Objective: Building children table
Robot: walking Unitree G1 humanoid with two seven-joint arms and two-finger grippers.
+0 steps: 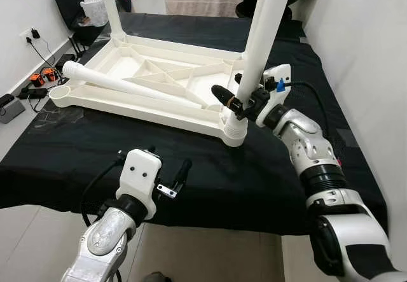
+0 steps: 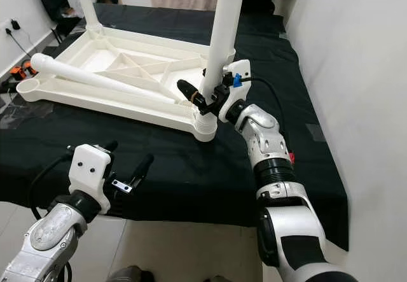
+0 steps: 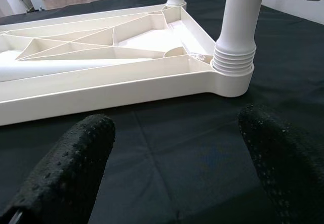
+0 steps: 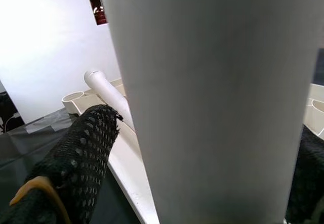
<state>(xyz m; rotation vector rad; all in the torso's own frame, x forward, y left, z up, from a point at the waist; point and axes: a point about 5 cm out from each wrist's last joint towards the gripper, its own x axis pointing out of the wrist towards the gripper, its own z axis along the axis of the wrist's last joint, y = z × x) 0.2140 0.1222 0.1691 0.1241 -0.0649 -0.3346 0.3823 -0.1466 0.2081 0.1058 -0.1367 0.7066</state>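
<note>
Left eye view: a white tabletop (image 1: 146, 84) lies upside down on a black cloth (image 1: 210, 174), its ribbed underside facing up. A white leg (image 1: 264, 34) stands upright in the socket at the tabletop's near right corner, and the right gripper (image 1: 238, 100) has its fingers open around that leg just above the socket. A loose leg (image 1: 121, 86) lies across the tabletop, one end near its left corner. The left gripper (image 1: 175, 180) hovers over the cloth's near edge, fingers spread wide and holding nothing.

Left wrist view: two black fingertips (image 3: 71, 168) stand well apart above the cloth, with the socket's threaded collar (image 3: 233, 64) beyond them.

Right wrist view: the upright leg sits between the mesh-covered fingers (image 4: 86, 153).
</note>
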